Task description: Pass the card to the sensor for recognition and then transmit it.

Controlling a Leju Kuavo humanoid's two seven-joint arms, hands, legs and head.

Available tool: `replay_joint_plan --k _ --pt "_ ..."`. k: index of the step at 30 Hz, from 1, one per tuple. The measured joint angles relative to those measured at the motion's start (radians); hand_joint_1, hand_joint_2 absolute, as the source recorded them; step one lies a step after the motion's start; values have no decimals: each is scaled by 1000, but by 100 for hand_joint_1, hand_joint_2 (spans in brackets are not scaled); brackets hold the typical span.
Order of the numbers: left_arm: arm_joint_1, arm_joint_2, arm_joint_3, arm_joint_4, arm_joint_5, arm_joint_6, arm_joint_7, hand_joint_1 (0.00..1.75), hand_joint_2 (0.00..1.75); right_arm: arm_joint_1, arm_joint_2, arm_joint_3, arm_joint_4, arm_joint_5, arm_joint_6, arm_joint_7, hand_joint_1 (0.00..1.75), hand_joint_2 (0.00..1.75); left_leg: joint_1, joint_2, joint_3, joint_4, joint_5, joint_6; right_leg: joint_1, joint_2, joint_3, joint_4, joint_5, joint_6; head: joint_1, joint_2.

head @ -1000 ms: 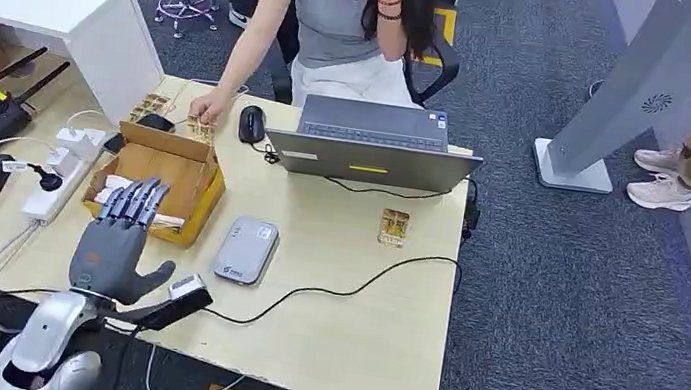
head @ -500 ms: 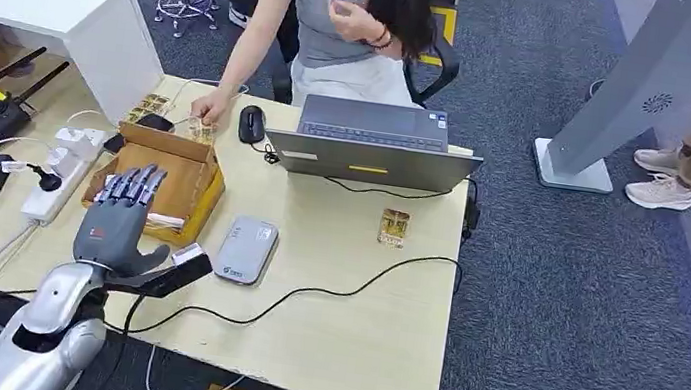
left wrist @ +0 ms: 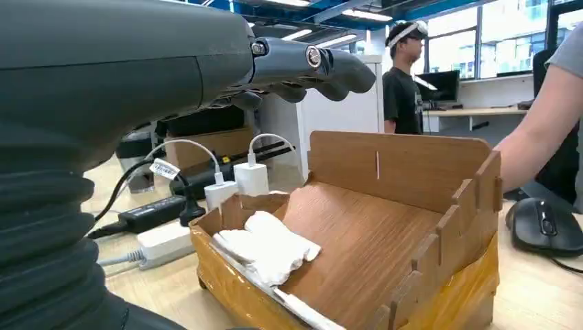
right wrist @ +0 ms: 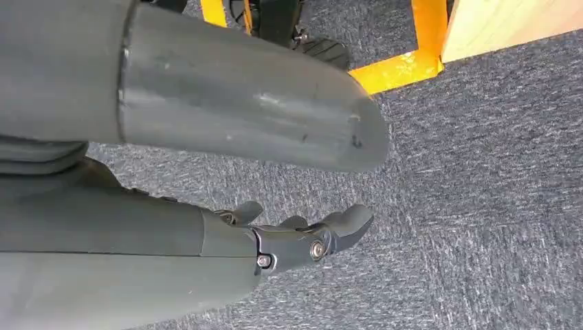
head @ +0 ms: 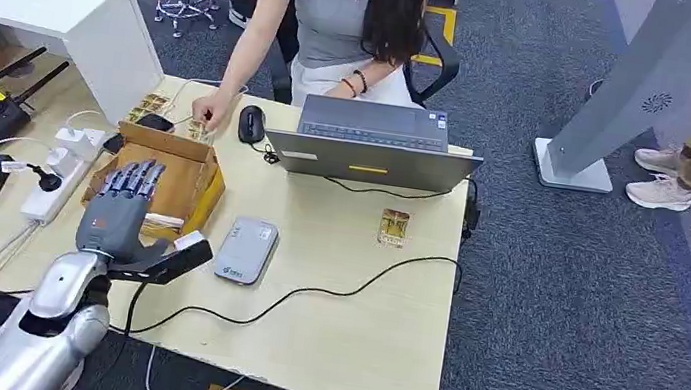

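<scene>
Head view: your left hand (head: 118, 216) hovered flat, fingers spread and holding nothing, over the open brown cardboard box (head: 185, 172). The small gold-patterned card (head: 394, 227) lay well apart, beside the grey laptop (head: 371, 144). Judged step: reaching. Next you needed a pinch, then the grey rounded sensor (head: 245, 249). Right hand (right wrist: 302, 240) hung empty, fingers nearly straight.

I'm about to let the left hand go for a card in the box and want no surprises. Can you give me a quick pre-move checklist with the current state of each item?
1. Left hand empty, fingers spread above the cardboard box: ok.
2. Card visible in the box: no; white items lie there.
3. Sensor unobstructed on the table: ok.
4. Person's hand away from the box: not ok, it rests just behind it.
5. Right hand empty, hanging over the floor: ok.
</scene>
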Motion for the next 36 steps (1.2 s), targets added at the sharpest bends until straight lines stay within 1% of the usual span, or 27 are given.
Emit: replay_joint_plan --k 16,36 --pt "8 0 0 2 13 -12 24 0 175 0 -7 -10 0 3 8 0 0 0 0 0 0 0 0 0 0 0 0 0 0 0 0 0" --pt "-51 2 2 87 19 -30 34 0 175 -2 -7 -10 0 22 9 8 0 0 0 0 0 0 0 0 0 0 0 0 0 0 0 0"
